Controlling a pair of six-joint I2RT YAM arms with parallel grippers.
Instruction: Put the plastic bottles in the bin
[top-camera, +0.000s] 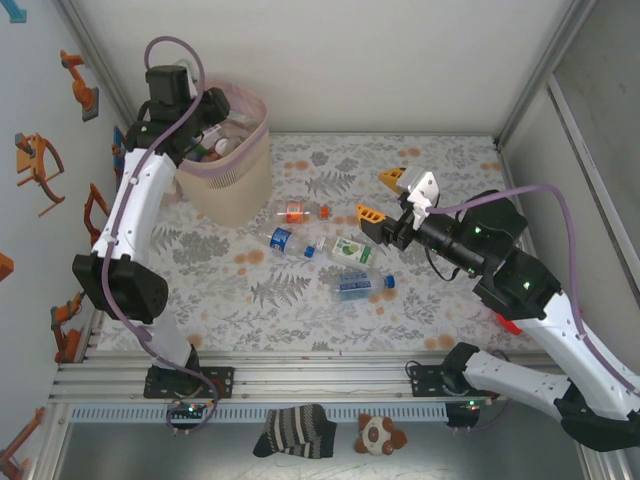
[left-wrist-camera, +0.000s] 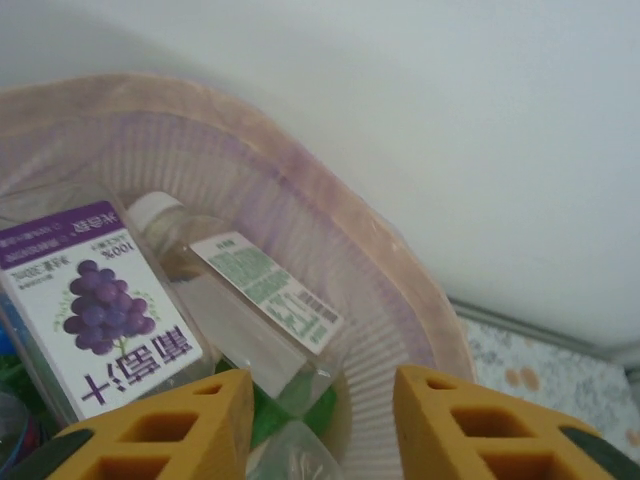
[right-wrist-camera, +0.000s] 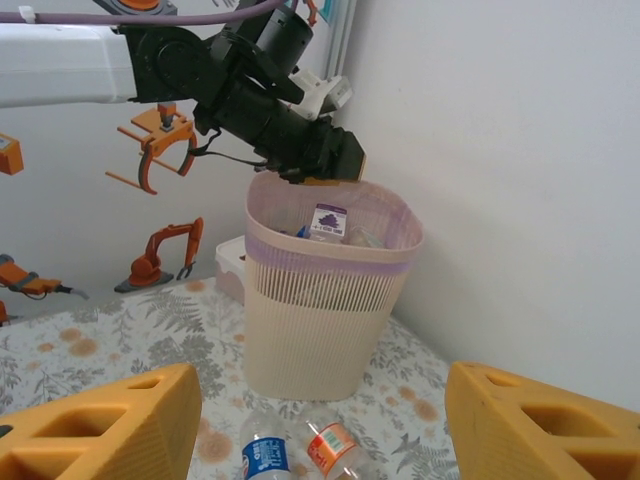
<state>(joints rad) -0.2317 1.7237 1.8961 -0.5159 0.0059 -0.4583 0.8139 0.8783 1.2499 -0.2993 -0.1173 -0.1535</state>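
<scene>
Bin: the bin (top-camera: 235, 190) stands at 10 o'clock on the table (top-camera: 450, 170), upright, pink liner folded over the rim.
Bin contents: you have several plastic bottles inside already; the left wrist view shows a grape-label bottle (left-wrist-camera: 100, 300) lying against a clear bottle with a green printed label (left-wrist-camera: 265, 290). A full count cannot be made from here.
Left gripper: the left gripper (left-wrist-camera: 320, 410) hangs over the bin mouth, jaws apart, nothing between them.
Right gripper: the right gripper (right-wrist-camera: 320, 420) sits at 3 o'clock on the table, facing the bin, jaws spread and empty.
Outstanding items: four bottles lie on the table near centre: an orange-label bottle (top-camera: 295, 211) closest to the bin, a blue-label bottle (top-camera: 281, 240) at its 6 o'clock, a green-label bottle (top-camera: 350, 250) just beside that, and a blue-capped bottle (top-camera: 353, 285) nearest you.
Progress: judged well advanced, not complete.
Next step, as judged: your right gripper is nearest the loose group; a pick there looks the likely move.
</scene>
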